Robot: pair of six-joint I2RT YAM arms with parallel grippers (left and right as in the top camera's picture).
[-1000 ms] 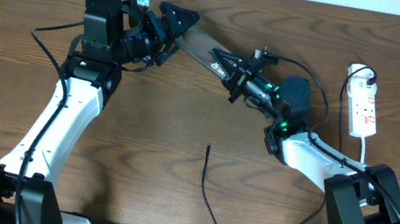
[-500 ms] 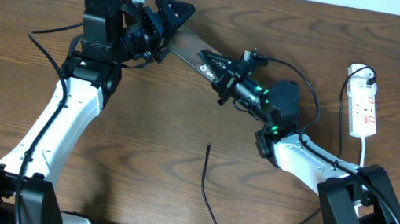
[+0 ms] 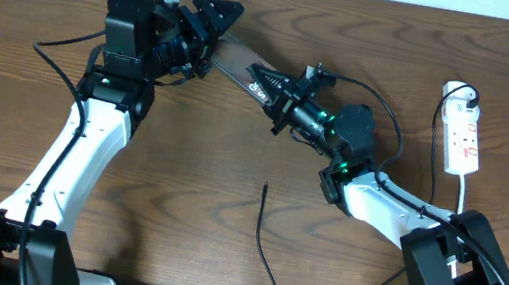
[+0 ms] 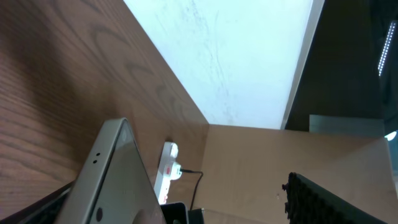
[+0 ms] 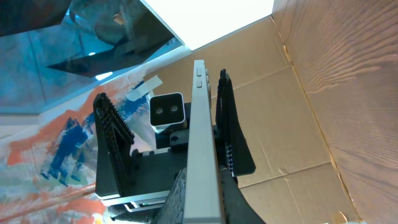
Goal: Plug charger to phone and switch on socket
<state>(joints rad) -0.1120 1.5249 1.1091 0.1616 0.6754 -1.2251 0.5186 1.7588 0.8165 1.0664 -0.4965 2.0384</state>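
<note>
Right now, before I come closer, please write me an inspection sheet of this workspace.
Surface: brown wooden table.
Job's things: glossy dark flat phone held up between the arms; thin black charger cable lying on the table, tip free; white power strip at the right.
Clutter: nothing seen.
Grippers: right gripper shut on the phone; left gripper open around its other end.
Cables: white cord leaves the strip.
Surroundings: brown cardboard panels.

Wood-grain table (image 3: 192, 153) — glossy dark phone (image 3: 240, 59)
</note>
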